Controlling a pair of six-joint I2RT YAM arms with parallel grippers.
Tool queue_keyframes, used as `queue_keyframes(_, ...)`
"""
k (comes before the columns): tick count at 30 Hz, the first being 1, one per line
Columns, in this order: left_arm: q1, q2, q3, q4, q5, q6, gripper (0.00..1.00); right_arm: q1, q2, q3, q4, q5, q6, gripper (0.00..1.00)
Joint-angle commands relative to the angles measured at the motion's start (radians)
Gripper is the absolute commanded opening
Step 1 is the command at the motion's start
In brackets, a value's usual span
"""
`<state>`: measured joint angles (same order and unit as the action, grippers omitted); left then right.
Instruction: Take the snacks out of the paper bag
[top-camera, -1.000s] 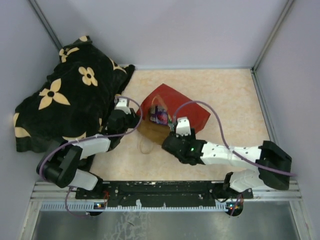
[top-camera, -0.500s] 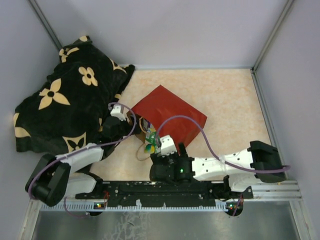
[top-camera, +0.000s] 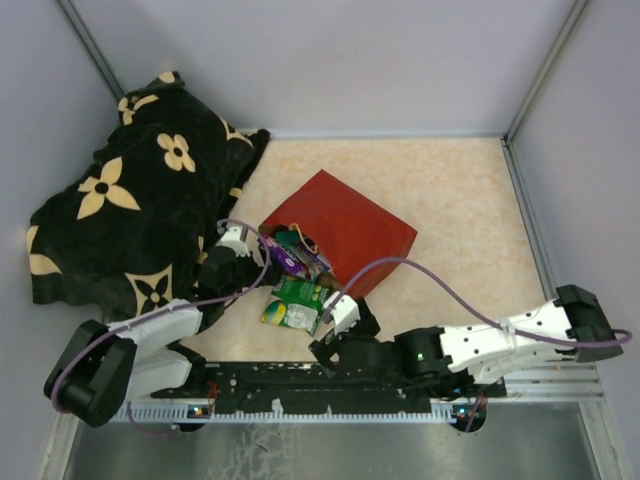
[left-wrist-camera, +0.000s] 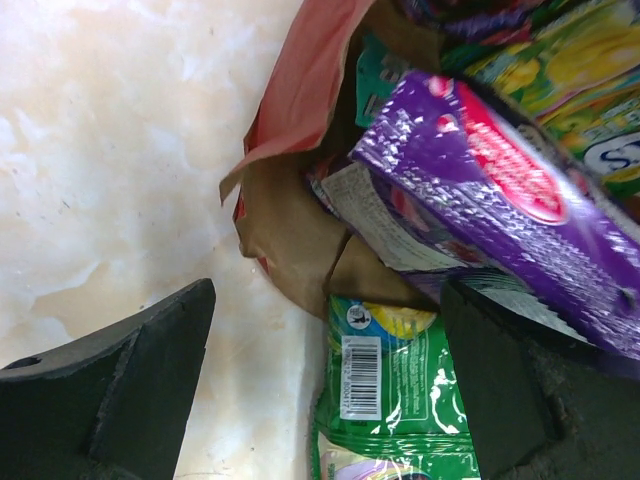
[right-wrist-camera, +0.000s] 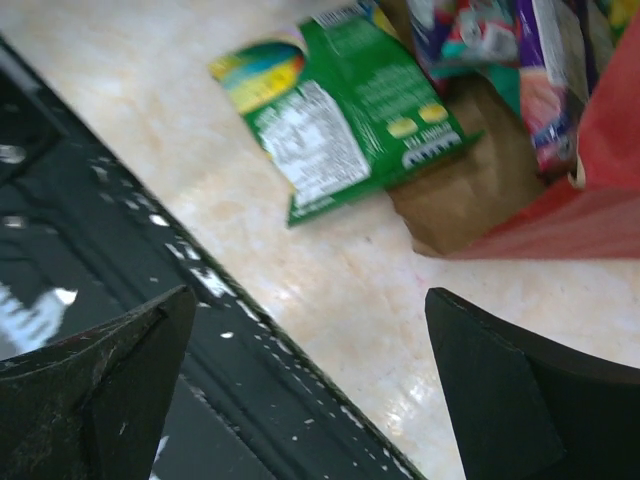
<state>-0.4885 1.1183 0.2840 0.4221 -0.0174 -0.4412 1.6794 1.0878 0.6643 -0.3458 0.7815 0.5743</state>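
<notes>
The red paper bag (top-camera: 350, 225) lies on its side on the tabletop (top-camera: 460, 200), with its mouth facing near-left. A purple packet (left-wrist-camera: 500, 190) juts from the mouth, close to the left fingers (left-wrist-camera: 130, 390), which are spread and empty. A green packet (top-camera: 292, 305) lies flat just outside the mouth, a little beyond the right fingers (right-wrist-camera: 100, 390), also spread and empty.

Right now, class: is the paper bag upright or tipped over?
Tipped over: the paper bag lies on its side, snacks spilling from its mouth.

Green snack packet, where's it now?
Top view: the green snack packet lies on the table at the mouth of the red paper bag, left of centre.
</notes>
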Motion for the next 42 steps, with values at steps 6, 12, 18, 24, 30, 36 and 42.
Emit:
queue_keyframes(6,-0.004,0.095,0.079,0.047,0.040,0.025,1.00,0.012,-0.169,0.067,0.139,-0.084,-0.280,0.99)
queue_keyframes(12,-0.005,0.160,0.153,0.015,0.022,0.054,1.00,-0.028,-0.108,0.165,-0.124,0.282,-0.056,0.99)
queue_keyframes(18,-0.004,0.214,0.215,-0.002,0.032,0.076,1.00,-0.130,-0.037,0.274,-0.541,0.447,0.354,0.99)
queue_keyframes(24,-0.005,0.285,0.289,-0.019,0.038,0.097,1.00,-0.227,0.020,0.247,-0.413,0.404,0.269,0.99)
queue_keyframes(30,-0.005,0.328,0.338,-0.040,0.039,0.119,0.99,-0.227,0.008,0.185,-0.174,0.317,0.113,0.99)
queue_keyframes(36,-0.005,0.328,0.317,-0.032,0.037,0.114,0.99,-0.157,0.122,0.245,-0.078,0.345,0.024,0.99)
queue_keyframes(42,-0.005,0.309,0.293,-0.036,0.021,0.118,0.99,-0.165,0.362,0.397,-0.382,0.396,0.322,0.99)
